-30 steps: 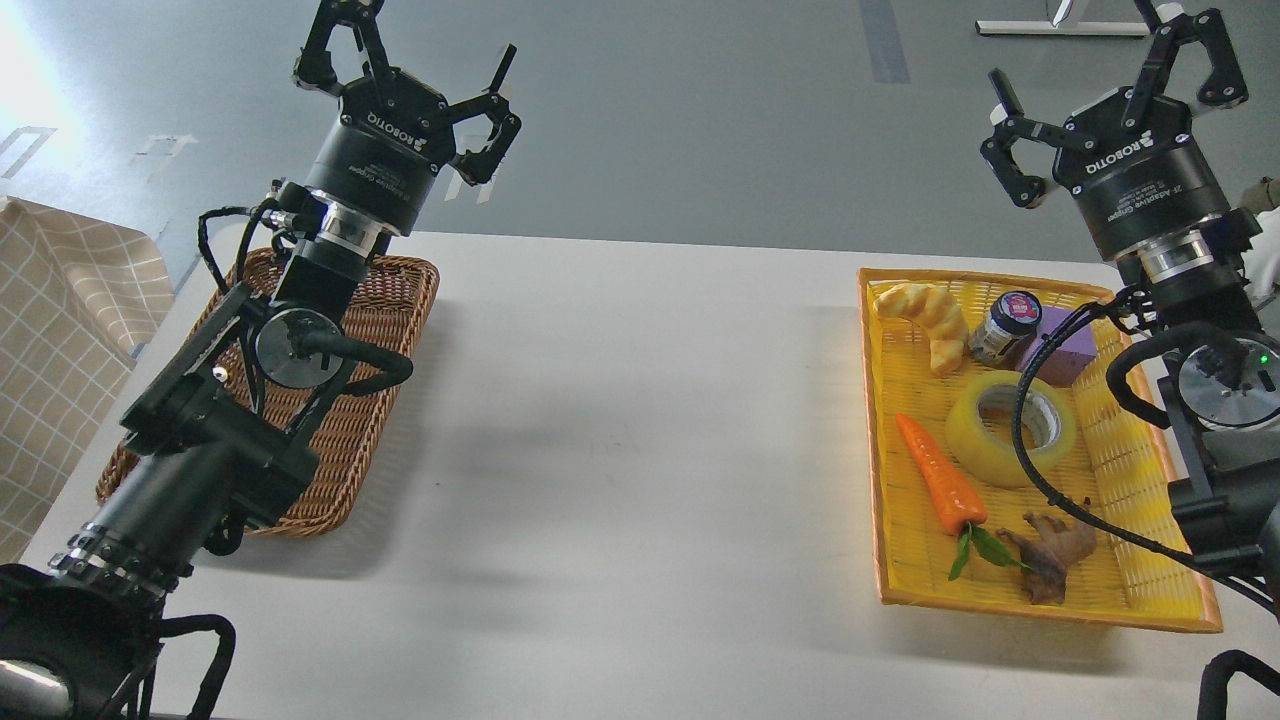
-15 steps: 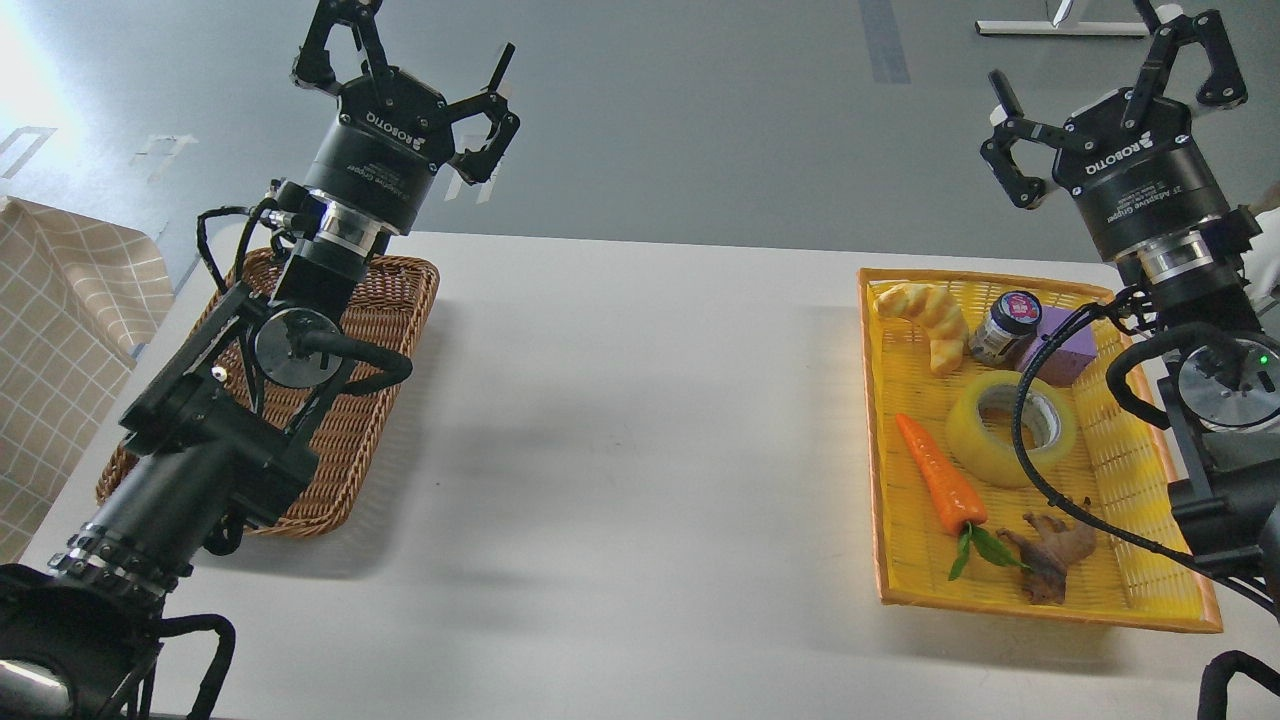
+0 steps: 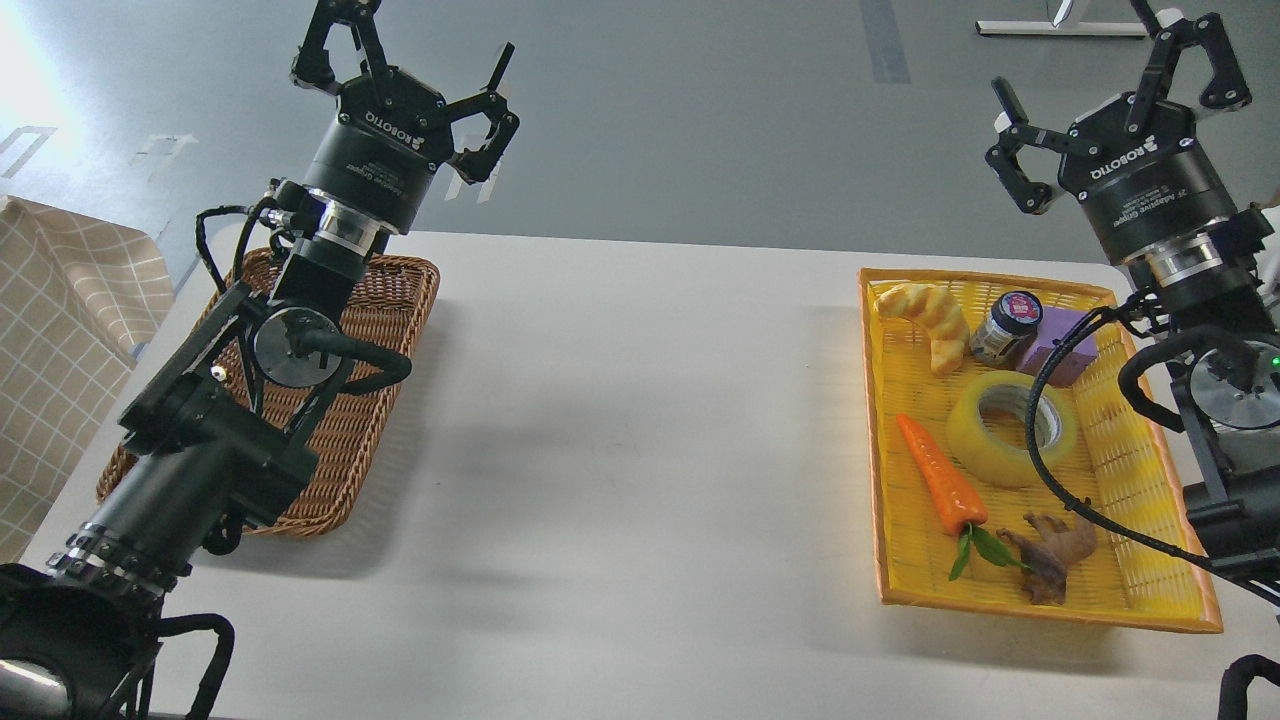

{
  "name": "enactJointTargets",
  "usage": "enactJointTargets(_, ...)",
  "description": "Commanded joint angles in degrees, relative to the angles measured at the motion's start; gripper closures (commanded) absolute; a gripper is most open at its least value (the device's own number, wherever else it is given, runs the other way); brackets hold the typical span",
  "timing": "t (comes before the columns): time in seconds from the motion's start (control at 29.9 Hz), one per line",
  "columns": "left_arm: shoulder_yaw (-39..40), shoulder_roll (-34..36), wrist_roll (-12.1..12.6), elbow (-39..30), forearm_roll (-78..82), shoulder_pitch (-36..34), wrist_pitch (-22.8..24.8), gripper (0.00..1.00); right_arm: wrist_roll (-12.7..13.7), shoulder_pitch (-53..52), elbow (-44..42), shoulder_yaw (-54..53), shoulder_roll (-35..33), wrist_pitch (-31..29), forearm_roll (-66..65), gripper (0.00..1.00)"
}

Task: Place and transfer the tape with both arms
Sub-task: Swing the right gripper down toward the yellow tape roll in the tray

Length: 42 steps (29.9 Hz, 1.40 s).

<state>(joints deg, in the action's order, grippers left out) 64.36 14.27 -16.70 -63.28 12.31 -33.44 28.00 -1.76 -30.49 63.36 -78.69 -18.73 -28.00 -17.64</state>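
The tape point(image 3: 1010, 430), a translucent yellow roll with a grey-white core, lies flat in the middle of the yellow tray point(image 3: 890, 590) at the right. A black cable crosses in front of it. My right gripper point(image 3: 1110, 90) is open and empty, raised high above the tray's far right corner. My left gripper point(image 3: 410, 50) is open and empty, raised above the far end of the brown wicker basket point(image 3: 340, 470) at the left.
In the yellow tray lie a croissant point(image 3: 930, 320), a dark jar point(image 3: 1003, 327), a purple block point(image 3: 1065, 345), a carrot point(image 3: 940, 487) and a brown ginger-like piece point(image 3: 1050, 553). A checked cloth point(image 3: 60, 340) hangs at the far left. The white table point(image 3: 640, 450) spans between basket and tray.
My right arm has shifted slightly to the right; the cable over the tape moved with it. The left arm and the tape have not moved.
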Motion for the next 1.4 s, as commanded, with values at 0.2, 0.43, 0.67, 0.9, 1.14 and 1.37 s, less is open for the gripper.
enactJointTargets(0.2,-0.02,-0.12,0.00,-0.17,0.00,-0.05,0.00,0.02,0.00,-0.53,0.45,3.19,-7.37,0.00,-7.13,0.00)
enactJointTargets(0.43,0.50,0.32,0.00,-0.17,0.00,-0.40,0.00,0.02,-0.09,-0.88,1.85,3.63,-10.45,0.00,-17.59,0.00)
enactJointTargets(0.67,0.41,0.05,0.00,-0.17,0.00,-0.40,0.00,0.02,-0.09,-2.64,4.40,7.58,-13.78,0.00,-26.12,0.00)
enactJointTargets(0.9,0.33,0.05,0.00,-0.17,0.00,-0.40,0.00,0.02,-0.09,-7.29,5.02,18.63,-20.55,0.00,-28.42,0.00)
enactJointTargets(1.14,0.33,0.05,0.00,-0.17,0.00,-0.40,0.00,0.02,0.00,-12.30,4.84,29.55,-24.69,0.00,-34.47,0.00)
enactJointTargets(1.37,0.33,-0.12,0.00,-0.17,0.00,-0.48,0.00,0.02,0.09,-14.42,4.05,31.23,-26.01,0.00,-49.84,0.00)
